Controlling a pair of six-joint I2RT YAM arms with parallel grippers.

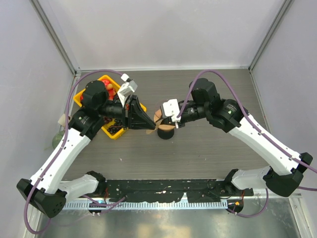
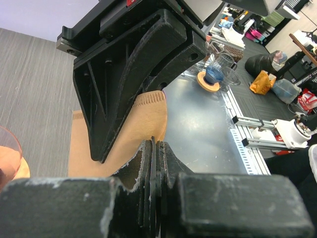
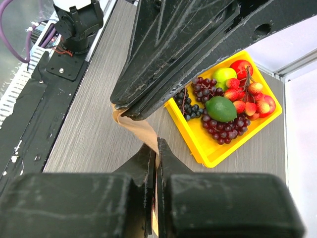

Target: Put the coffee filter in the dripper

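Coffee filter (image 2: 146, 116): we see a thin tan-brown paper fan with a rounded, finely crimped rim.
Position: held between both arms, just left of the dripper (image 1: 166, 133) and near the yellow fruit tray (image 3: 218, 148).
Left gripper (image 3: 120, 110): jaws pressed together on the paper's edge.
Right gripper (image 3: 153, 149): jaws closed, with paper caught between them.

The coffee filter (image 2: 148, 116) is tan-brown, with a fine crimped line along its edge. The tray (image 3: 237, 144) is bright yellow and holds dark purple grapes (image 3: 218, 128), a green fruit (image 3: 221, 108) and red fruits (image 3: 241, 67). The table (image 3: 89, 124) is grey with a streaked wood grain.
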